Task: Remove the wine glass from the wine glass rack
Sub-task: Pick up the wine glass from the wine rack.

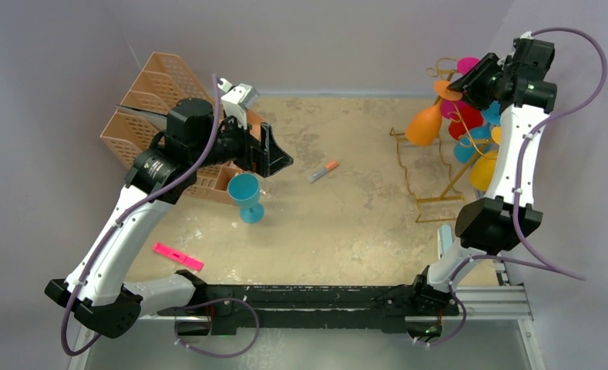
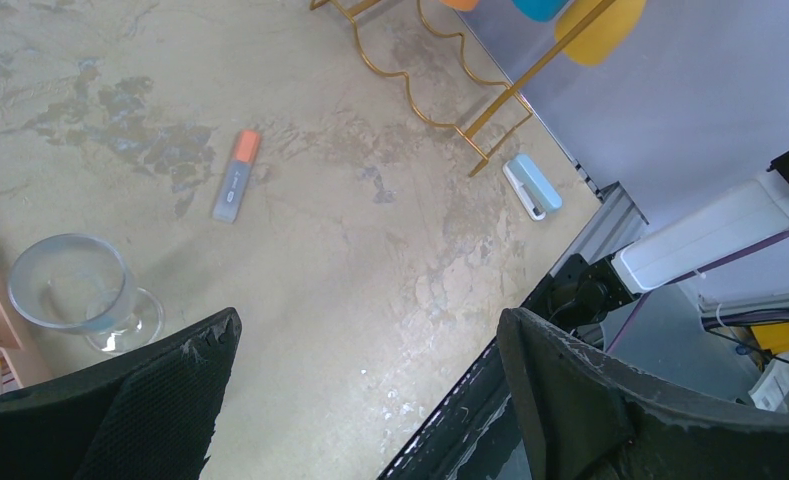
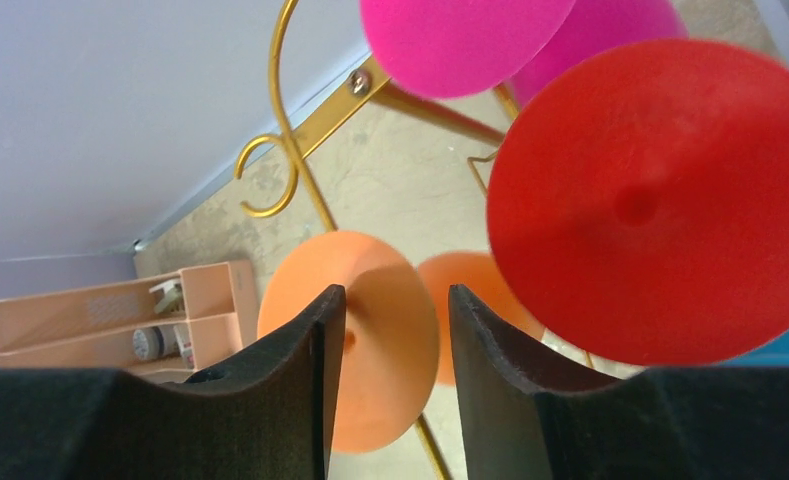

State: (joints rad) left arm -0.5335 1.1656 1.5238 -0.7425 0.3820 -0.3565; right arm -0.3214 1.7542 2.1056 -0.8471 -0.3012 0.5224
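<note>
The right fingers, part spread with a narrow gap, sit at the top of the rack by the foot of the orange glass, which hangs upside down on its hook beside a red glass and a pink glass; whether they touch it I cannot tell. Closing on the flat foot instead of the stem risks a slip, and pulling across the hook could snag, tip the rack or knock neighbours loose. The left fingers, spread wide over the bench, are well apart from the rack and cannot steady it.
</note>
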